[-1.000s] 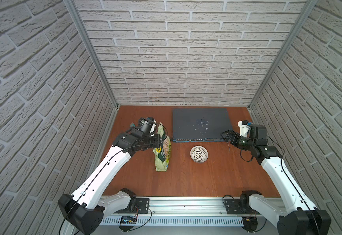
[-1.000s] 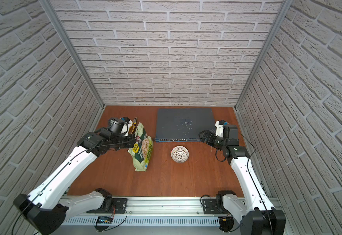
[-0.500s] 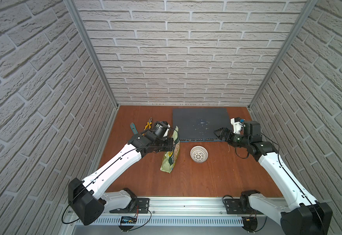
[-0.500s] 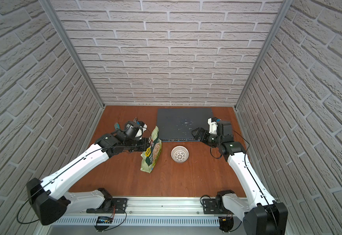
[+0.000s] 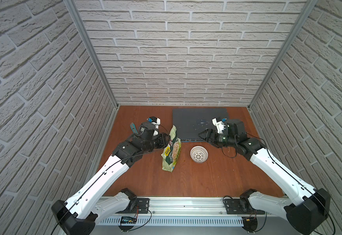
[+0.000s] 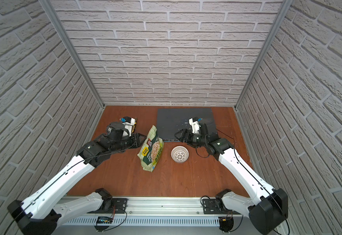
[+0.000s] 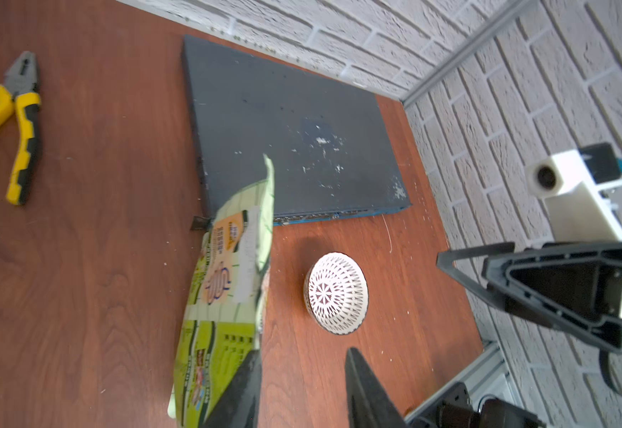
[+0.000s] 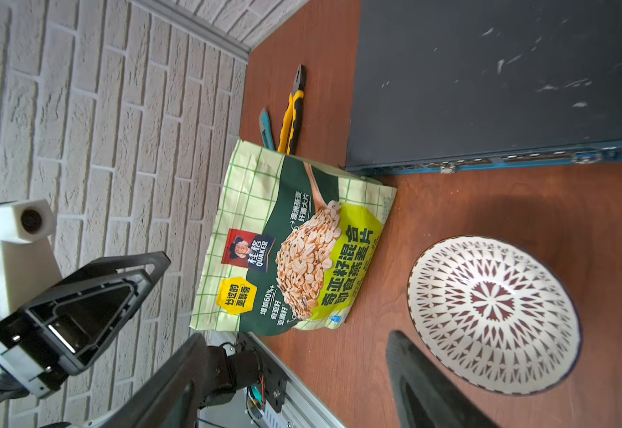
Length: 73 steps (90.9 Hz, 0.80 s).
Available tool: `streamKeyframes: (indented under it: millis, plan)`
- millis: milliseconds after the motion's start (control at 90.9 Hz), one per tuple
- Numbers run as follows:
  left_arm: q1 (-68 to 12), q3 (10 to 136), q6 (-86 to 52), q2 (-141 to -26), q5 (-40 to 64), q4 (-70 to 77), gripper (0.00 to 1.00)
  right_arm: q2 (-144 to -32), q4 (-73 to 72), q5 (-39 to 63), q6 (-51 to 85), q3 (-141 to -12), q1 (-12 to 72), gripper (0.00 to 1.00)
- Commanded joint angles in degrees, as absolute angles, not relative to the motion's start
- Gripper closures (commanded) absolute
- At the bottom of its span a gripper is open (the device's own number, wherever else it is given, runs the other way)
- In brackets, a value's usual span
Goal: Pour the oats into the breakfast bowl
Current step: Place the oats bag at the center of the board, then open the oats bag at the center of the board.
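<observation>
Oats pouch [image 5: 172, 152] stands beside breakfast bowl [image 5: 199, 154], left end effector [image 7: 302, 355] spread

Pale brick walls [image 5: 176, 50], reddish wooden tabletop [image 5: 206, 179]

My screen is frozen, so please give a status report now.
Left gripper open, right gripper open. Oat pouch upright, not held. Bowl empty, nothing between.

The oat pouch [image 8: 294, 237] carries the brand "桂格 QUAKER", the figure "60%+" and the line "奇亚籽混合即食燕麦片".
</observation>
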State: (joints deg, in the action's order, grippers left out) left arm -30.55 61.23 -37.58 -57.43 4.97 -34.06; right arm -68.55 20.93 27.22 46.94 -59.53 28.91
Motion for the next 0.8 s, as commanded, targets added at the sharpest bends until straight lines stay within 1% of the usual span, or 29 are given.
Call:
streamKeyframes:
  millis: [0,110,220,528,792]
  plan:
    - [-27.8,56.7,-39.8,-55.6,4.3,-34.5,0.66,-72.6,17.8,27.8,48.8,-63.3,32.2,0.27]
    - [-25.8,52.9,-41.0,-54.2,8.0,-32.4,0.72,-77.2,17.0,27.6,49.1,-67.1,35.8,0.29]
    - [-25.1,50.4,-41.5,-53.9,10.2,-30.5,0.73,-80.9,16.8,26.1,49.1,-70.2,38.9,0.3]
    - [-24.9,48.9,-41.0,-55.5,8.1,-30.4,0.75,-89.5,18.5,22.9,48.7,-77.7,44.9,0.32]
    - [-24.7,48.2,-40.5,-56.5,6.8,-30.4,0.76,-93.6,22.1,20.0,47.8,-82.2,46.9,0.34]
